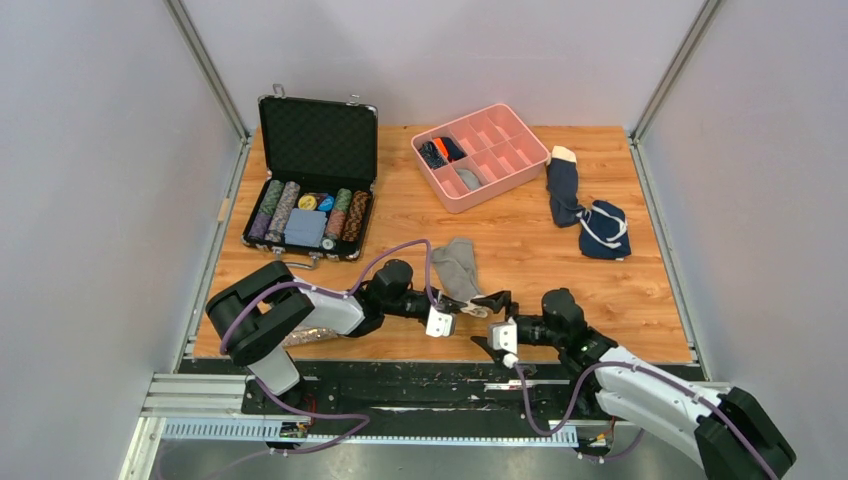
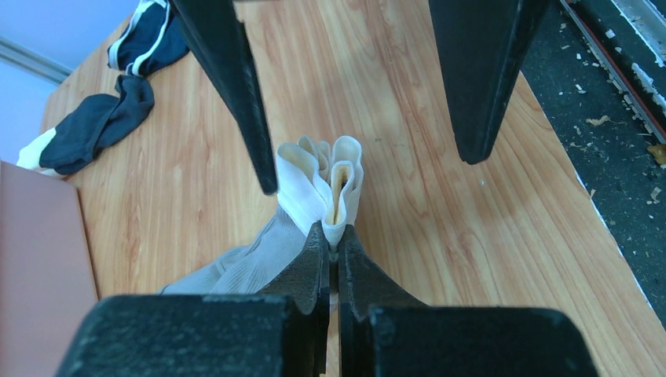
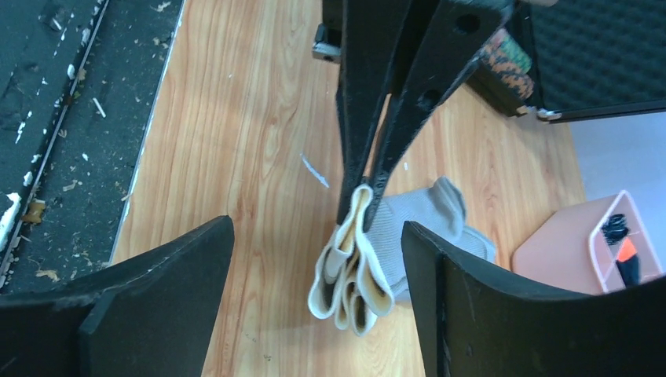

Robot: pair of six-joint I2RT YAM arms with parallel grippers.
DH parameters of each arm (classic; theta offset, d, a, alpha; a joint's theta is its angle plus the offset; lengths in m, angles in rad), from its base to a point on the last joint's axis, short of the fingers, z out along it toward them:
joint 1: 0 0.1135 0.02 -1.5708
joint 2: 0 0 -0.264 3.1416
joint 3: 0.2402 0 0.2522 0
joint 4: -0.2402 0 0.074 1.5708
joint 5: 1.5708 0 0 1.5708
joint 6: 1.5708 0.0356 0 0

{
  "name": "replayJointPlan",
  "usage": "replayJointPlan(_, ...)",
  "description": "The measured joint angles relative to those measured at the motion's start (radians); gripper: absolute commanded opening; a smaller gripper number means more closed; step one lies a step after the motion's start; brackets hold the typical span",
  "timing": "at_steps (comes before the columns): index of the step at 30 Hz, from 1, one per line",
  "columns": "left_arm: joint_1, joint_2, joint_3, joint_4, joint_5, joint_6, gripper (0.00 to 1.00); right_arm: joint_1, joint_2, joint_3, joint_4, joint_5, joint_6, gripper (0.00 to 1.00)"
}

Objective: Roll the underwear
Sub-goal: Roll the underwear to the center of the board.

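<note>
Fingers of our left gripper (image 2: 334,242) were pinched together on the pale cream band of the underwear (image 2: 318,177), gathering it into bunched folds. The gray body lay behind on the tabletop (image 2: 440,228), away from the near edge. Our right gripper (image 3: 314,236) faced it, fingers wide apart on either side of the band, touching nothing. We judged the cloth light, soft and floppy, likely to spring unfolded if released. The firmer elastic band looked the surest place to grip.

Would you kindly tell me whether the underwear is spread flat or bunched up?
Bunched: the left gripper pinches the underwear by its cream band, gathered in folds.
</note>
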Motion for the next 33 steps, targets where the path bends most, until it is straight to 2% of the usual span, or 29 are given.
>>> replayJointPlan(5,0.005,0.0,-0.007,0.017,0.003,-0.003,0.0,0.0,0.13,0.0,0.062,0.016,-0.029,0.62)
replayJointPlan(9,0.01,0.0,-0.036,0.029,0.007,0.001,0.0,0.0,0.219,0.001,0.114,0.051,-0.033,0.6)
replayJointPlan(14,0.014,0.0,-0.058,0.037,0.018,0.01,0.0,0.0,0.25,0.003,0.153,0.072,-0.032,0.57)
replayJointPlan(23,0.022,0.0,-0.058,0.076,0.018,0.002,0.0,0.0,0.374,0.025,0.236,0.084,-0.04,0.42)
replayJointPlan(27,0.034,0.0,-0.065,0.078,0.018,0.002,0.0,0.001,0.46,0.069,0.262,0.113,-0.045,0.23)
replayJointPlan(30,0.04,0.0,-0.071,0.077,0.018,0.005,0.0,0.001,0.474,0.091,0.253,0.13,-0.051,0.03)
replayJointPlan(33,0.04,-0.01,-0.073,0.061,0.016,0.021,0.0,0.005,0.445,0.116,0.177,0.14,-0.054,0.0)
